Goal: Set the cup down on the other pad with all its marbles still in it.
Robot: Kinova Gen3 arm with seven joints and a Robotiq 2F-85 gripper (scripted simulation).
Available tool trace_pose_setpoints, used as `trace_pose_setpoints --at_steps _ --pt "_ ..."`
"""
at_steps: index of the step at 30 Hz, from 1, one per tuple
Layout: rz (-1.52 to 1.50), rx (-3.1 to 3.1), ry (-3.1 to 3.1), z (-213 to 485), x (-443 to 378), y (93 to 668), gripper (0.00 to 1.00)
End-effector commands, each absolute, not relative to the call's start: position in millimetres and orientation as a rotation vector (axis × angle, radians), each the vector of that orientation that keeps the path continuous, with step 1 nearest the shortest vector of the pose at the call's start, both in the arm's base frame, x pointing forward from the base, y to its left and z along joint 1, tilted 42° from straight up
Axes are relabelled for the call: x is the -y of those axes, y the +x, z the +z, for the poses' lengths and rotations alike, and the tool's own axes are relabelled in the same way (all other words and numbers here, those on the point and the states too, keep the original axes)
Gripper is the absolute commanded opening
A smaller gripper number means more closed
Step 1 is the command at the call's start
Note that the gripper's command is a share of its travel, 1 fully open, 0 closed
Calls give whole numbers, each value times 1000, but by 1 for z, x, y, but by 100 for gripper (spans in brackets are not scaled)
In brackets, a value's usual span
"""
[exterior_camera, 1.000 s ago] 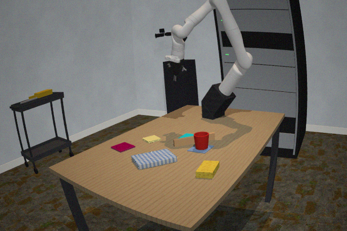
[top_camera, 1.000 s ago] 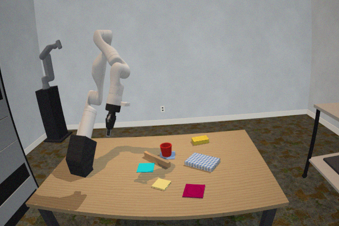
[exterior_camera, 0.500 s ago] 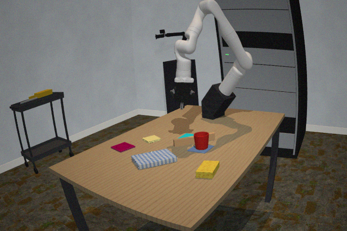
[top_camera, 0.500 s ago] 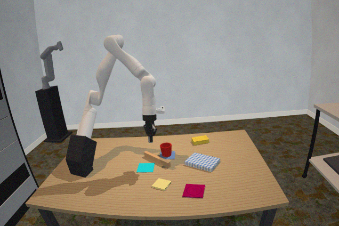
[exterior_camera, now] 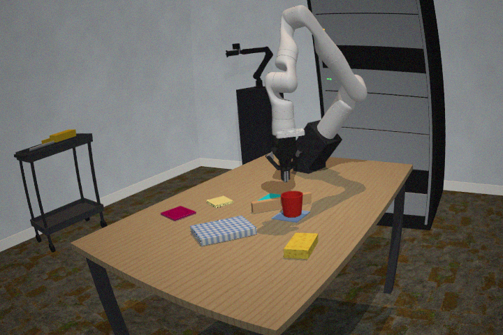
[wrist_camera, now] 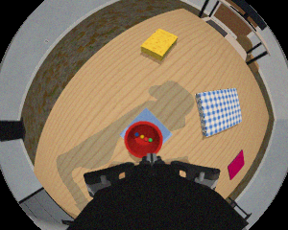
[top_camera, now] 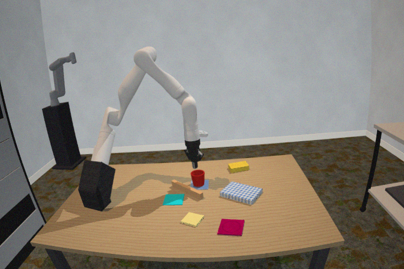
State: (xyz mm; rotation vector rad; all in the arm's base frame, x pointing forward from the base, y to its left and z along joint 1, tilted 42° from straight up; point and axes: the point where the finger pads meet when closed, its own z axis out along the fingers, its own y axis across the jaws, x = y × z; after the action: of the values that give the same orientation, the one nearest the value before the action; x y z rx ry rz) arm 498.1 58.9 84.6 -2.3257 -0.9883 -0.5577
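Observation:
A red cup (top_camera: 197,178) (exterior_camera: 291,203) (wrist_camera: 143,138) stands upright on a blue pad (top_camera: 205,185) (exterior_camera: 304,213) (wrist_camera: 143,117). The wrist view shows coloured marbles (wrist_camera: 142,136) inside it. A wooden rail (top_camera: 186,189) (exterior_camera: 264,205) lies just beside the cup, and a teal pad (top_camera: 173,199) (exterior_camera: 268,196) lies on the rail's other side. My gripper (top_camera: 194,165) (exterior_camera: 286,177) (wrist_camera: 151,158) is shut and empty. It points down a little above the cup's rim, toward the arm's base, and does not touch the cup.
A yellow sponge (top_camera: 238,166) (exterior_camera: 300,244) (wrist_camera: 159,44) and a blue checked folded cloth (top_camera: 240,192) (exterior_camera: 223,229) (wrist_camera: 219,110) lie near the cup. A pale yellow pad (top_camera: 192,219) (exterior_camera: 219,201) and a magenta pad (top_camera: 230,227) (exterior_camera: 177,213) (wrist_camera: 235,165) lie toward the front edge.

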Motion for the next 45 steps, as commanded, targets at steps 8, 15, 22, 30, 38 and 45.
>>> trace_pose_setpoints --at_steps 8,15,22,30,38,45 --pt "-594 1026 -2277 94 -82 506 0" --pt "-598 1027 -2275 95 -83 506 0" --pt "-598 1027 -2275 95 -83 506 100" --pt "-598 1027 -2275 95 -83 506 100" --pt "-597 1027 -2275 95 -83 506 100" --pt "-597 1027 -2275 95 -83 506 100"
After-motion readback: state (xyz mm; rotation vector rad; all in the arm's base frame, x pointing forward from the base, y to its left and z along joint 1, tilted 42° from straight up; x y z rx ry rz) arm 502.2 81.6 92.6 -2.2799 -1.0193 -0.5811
